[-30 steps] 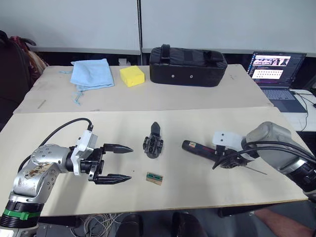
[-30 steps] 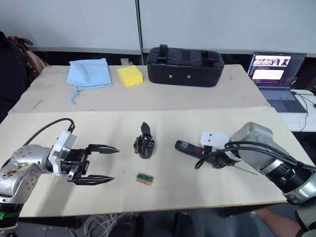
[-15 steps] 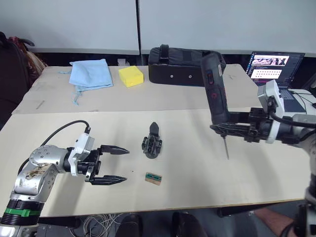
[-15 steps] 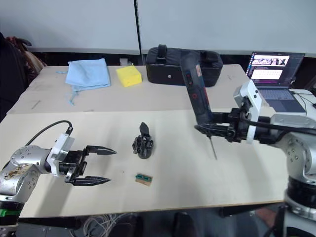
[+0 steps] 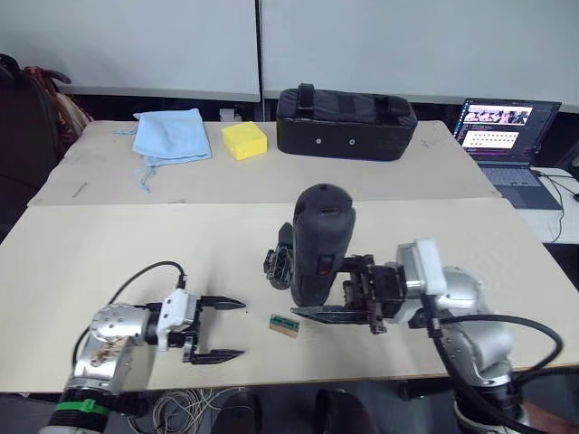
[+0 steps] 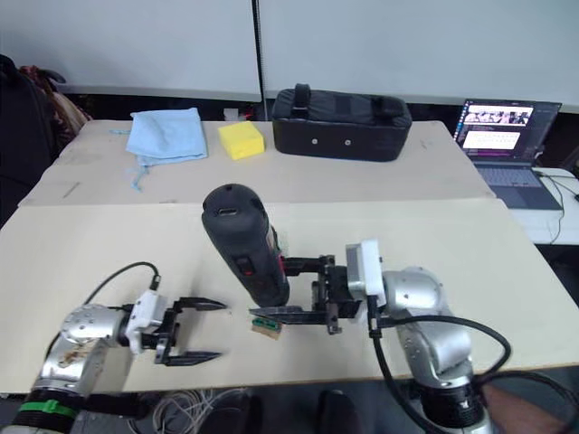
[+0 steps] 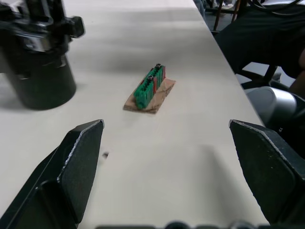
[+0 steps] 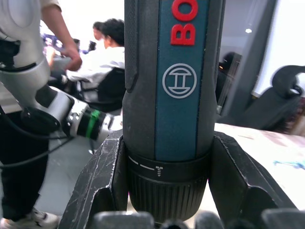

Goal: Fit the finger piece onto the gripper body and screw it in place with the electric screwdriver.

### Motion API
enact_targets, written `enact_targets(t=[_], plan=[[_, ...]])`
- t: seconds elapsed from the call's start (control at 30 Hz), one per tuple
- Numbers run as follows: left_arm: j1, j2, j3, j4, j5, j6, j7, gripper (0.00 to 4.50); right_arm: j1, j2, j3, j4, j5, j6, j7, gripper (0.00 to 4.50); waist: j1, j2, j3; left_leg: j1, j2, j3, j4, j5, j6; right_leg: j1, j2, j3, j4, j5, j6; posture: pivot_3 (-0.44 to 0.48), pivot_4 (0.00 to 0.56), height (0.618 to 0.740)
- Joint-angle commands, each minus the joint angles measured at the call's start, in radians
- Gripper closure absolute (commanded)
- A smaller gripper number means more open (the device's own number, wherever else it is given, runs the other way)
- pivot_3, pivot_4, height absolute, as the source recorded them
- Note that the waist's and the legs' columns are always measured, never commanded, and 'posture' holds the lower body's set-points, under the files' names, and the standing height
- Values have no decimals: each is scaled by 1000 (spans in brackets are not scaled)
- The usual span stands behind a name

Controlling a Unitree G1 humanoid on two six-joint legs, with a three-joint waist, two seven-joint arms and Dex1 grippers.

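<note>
My right gripper (image 5: 300, 289) is shut on the electric screwdriver (image 5: 318, 242), a thick black tool with a blue grip panel (image 8: 178, 81), held upright above the middle of the near table. The fingers (image 8: 102, 176) clamp it just above its ribbed collar. Behind it on the table, the gripper body (image 5: 278, 262) is largely hidden; its round base (image 7: 40, 67) shows in the left wrist view. My left gripper (image 5: 241, 330) hovers open low over the table to the left, with nothing between its fingers. The finger piece is on the gripper body.
A small green part on a brown card (image 5: 284, 325) lies between the two grippers. On the far table sit a black bag (image 5: 344, 113), a yellow sponge (image 5: 244, 139) and a blue cloth (image 5: 169, 134). A laptop (image 5: 503, 131) stands at the right. People sit in the background (image 8: 102, 57).
My right gripper lifted the screwdriver off the table at the right and carried it left to the middle, in front of the gripper body. The left gripper stays open and has come down closer to the table.
</note>
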Motion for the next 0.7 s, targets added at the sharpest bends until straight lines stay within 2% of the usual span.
enact_targets(t=[0.03,0.23,0.7], plan=[[-25,-11,-33,-8,33,-30,26,0,-41,11,18,38,31,-57,15,2585,0,0,0,0,0,0,0,0,0,0,0,0,0,0,0,0,150,740],[-48,-43,-93,-4,99,-14,109,0,-54,26,65,113,21,-90,15,2585,-1,0,0,1,1,0,-2,0,0,-1,3,0,1,0,0,0,150,740],[-52,-68,-157,-49,64,73,121,0,-55,14,100,186,-1,-156,22,2585,1,0,0,1,1,0,-1,0,0,0,2,0,1,0,0,0,150,740]])
